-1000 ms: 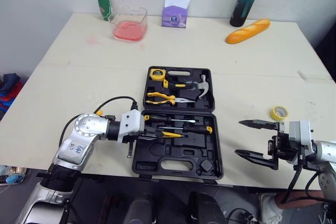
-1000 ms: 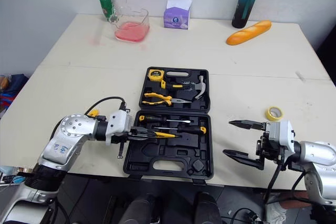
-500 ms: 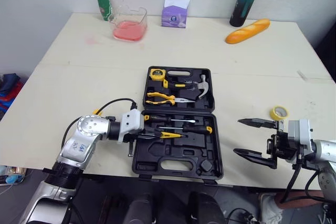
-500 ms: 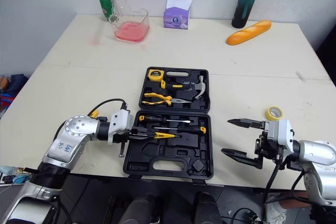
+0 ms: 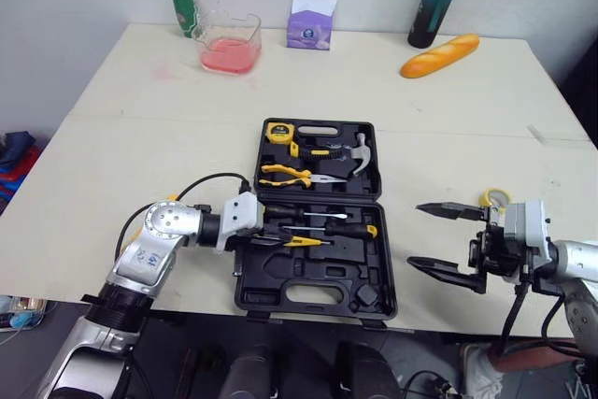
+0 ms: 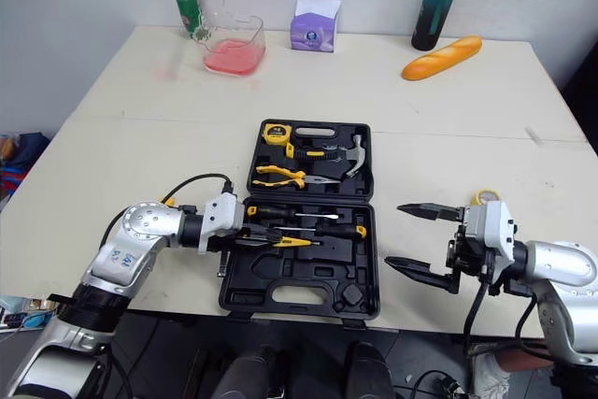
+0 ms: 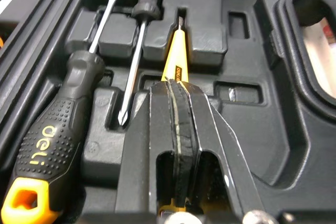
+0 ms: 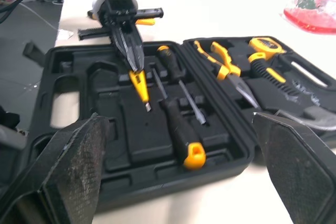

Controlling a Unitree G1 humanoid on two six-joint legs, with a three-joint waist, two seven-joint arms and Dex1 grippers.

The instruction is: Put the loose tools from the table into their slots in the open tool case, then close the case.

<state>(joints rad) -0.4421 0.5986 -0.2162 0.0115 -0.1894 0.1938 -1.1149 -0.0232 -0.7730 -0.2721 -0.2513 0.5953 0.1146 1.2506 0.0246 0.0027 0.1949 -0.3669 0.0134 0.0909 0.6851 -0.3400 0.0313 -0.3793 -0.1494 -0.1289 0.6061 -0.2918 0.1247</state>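
Tool case [image 5: 319, 275], lid open flat: slim yellow screwdriver [image 7: 174, 59] being seated in a slot of the near half.
Left arm reaches level across the case's left rim; left gripper [image 7: 176, 87] has its fingers pressed together on the screwdriver's handle end, though an actual pinch cannot be confirmed. Right gripper [image 5: 414, 234] is spread wide and empty, off the case's right edge. Yellow tape roll [image 6: 481, 196] lies loose just beyond it. Next, by judgement: let go, lift clear, fetch the roll.
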